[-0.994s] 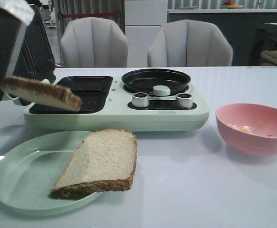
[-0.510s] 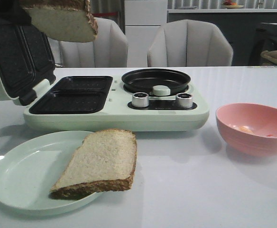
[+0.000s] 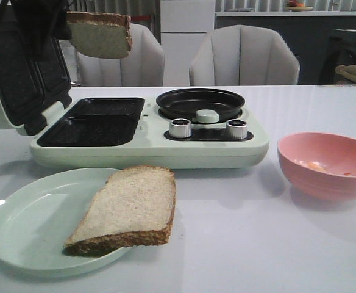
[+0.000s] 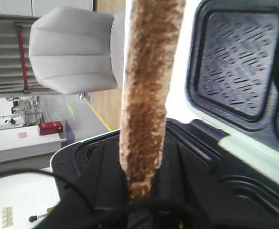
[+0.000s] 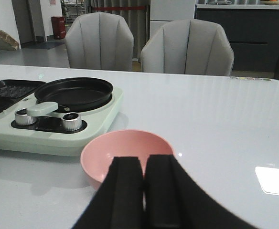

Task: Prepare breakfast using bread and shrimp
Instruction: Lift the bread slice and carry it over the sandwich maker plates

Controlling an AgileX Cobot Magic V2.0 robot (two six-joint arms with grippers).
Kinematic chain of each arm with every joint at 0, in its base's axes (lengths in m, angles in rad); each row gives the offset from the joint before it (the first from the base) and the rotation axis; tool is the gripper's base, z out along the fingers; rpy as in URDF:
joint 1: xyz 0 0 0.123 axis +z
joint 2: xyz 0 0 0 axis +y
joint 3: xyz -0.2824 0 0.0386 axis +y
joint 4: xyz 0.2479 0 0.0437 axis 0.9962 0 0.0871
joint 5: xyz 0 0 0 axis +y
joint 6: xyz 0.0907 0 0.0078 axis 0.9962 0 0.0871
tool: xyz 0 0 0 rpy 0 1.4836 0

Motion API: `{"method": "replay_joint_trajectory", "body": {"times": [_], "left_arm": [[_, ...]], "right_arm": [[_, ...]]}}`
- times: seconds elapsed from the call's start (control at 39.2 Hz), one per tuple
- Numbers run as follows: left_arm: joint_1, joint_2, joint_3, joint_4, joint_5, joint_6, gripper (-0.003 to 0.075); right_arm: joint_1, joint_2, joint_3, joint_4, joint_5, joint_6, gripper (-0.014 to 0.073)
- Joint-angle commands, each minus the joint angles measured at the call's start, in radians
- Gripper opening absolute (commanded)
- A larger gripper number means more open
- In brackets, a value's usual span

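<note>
Overhead, the left fingers (image 4: pixel 139 202) are clamping one bread slice (image 3: pixel 100 35) above the open sandwich maker (image 3: pixel 147 131), while another slice (image 3: pixel 128 207) is lying on the green plate (image 3: pixel 25 226) and the right fingers (image 5: pixel 143 191) are hanging partly open, empty, beside the pink bowl (image 3: pixel 327 163).

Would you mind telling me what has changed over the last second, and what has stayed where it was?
The left pincer has lifted its held bread slice from above the green plate to high beside the open lid. The slice on the plate, pink bowl and partly open right pincer stayed put.
</note>
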Motion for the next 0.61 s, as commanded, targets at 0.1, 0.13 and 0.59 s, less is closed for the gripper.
{"method": "replay_joint_trajectory", "body": {"times": [0.1,0.13,0.59], "left_arm": [[0.044,0.085,-0.159,0.066,-0.062,-0.012,0.0113],[0.049,0.103,-0.17,0.07,-0.072,-0.012,0.0114],[0.1,0.271,-0.196,0.09,-0.172,-0.012,0.0116]], "right_arm": [[-0.005,-0.021,-0.016,-0.006,-0.077,-0.008,0.0174],[-0.005,-0.021,-0.016,-0.006,-0.077,-0.008,0.0174],[-0.005,-0.021,-0.016,-0.006,-0.077,-0.008,0.0174]]}}
